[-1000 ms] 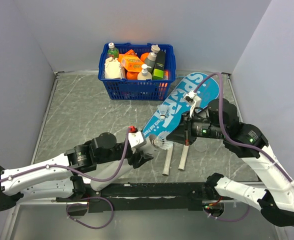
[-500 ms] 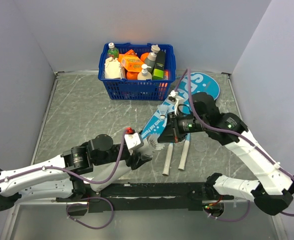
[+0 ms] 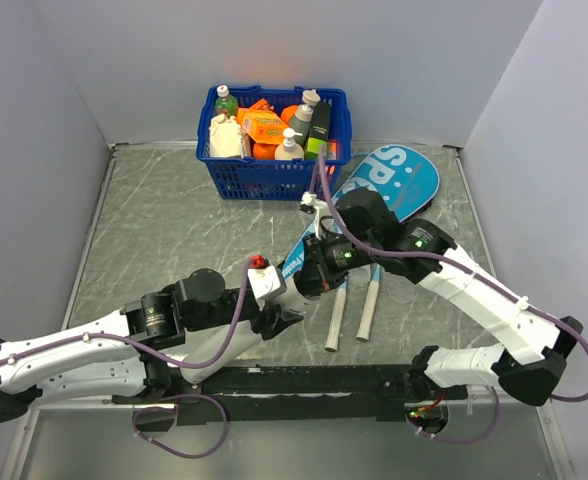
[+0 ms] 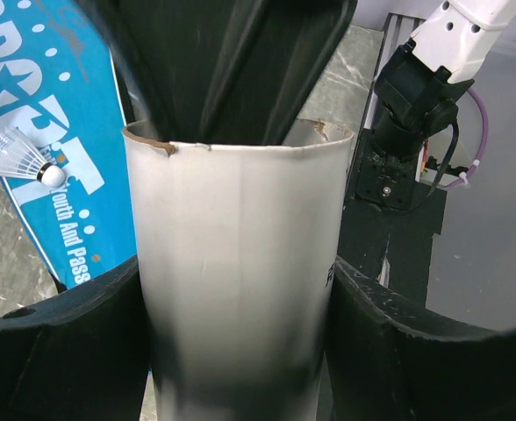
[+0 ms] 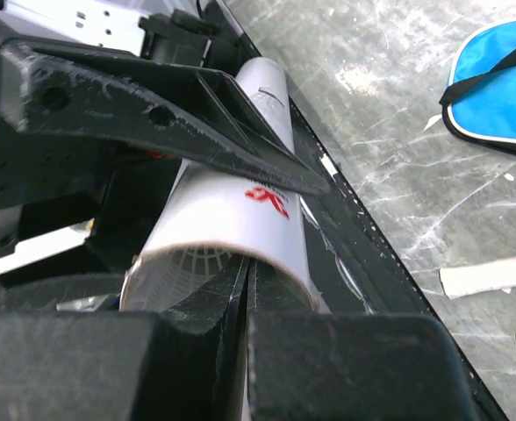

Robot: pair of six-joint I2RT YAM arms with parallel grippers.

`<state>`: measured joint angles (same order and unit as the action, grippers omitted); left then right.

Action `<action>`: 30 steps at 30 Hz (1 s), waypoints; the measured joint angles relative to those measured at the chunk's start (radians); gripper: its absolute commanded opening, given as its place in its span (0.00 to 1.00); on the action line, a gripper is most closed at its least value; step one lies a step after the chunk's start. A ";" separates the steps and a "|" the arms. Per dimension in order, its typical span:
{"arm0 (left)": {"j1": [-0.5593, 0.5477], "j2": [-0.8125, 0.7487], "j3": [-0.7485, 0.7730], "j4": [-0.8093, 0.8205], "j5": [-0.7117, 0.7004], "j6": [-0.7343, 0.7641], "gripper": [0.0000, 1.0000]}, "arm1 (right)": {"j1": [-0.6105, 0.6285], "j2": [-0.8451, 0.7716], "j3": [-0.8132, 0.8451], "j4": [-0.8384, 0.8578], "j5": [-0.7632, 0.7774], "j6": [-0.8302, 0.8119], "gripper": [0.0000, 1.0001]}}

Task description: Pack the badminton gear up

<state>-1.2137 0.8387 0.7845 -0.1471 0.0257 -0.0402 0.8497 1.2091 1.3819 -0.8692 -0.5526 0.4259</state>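
Left gripper (image 3: 280, 310) clamped the white tube (image 4: 240, 254) above the table (image 3: 154, 220); closed right gripper (image 3: 314, 280) sat in its mouth. An off-axis push could have levered the tube loose or crushed its rim.

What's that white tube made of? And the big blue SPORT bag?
The white tube: probably cardboard with a smooth, slightly shiny white coat; its rim is brown and torn. The blue SPORT bag: looks like soft matte printed cloth with dark edge binding, though plastic-coated is possible.
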 measured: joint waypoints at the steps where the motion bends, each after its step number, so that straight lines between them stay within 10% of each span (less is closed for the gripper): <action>1: 0.000 0.000 0.000 0.000 -0.001 0.000 0.01 | 0.011 0.008 0.000 0.005 0.006 0.000 0.00; 9: 0.000 -0.004 -0.004 -0.001 -0.035 -0.005 0.01 | 0.065 0.047 0.000 0.040 0.040 0.004 0.00; 17: 0.000 -0.004 -0.006 -0.002 -0.052 -0.010 0.01 | 0.066 0.042 0.011 0.053 0.069 -0.010 0.50; 30: 0.003 0.009 -0.006 0.005 -0.060 -0.014 0.01 | -0.216 0.023 0.119 -0.002 0.097 -0.033 0.64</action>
<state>-1.2110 0.8474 0.7780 -0.1421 -0.0345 -0.0540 0.6334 1.2316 1.5013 -0.8715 -0.4561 0.3927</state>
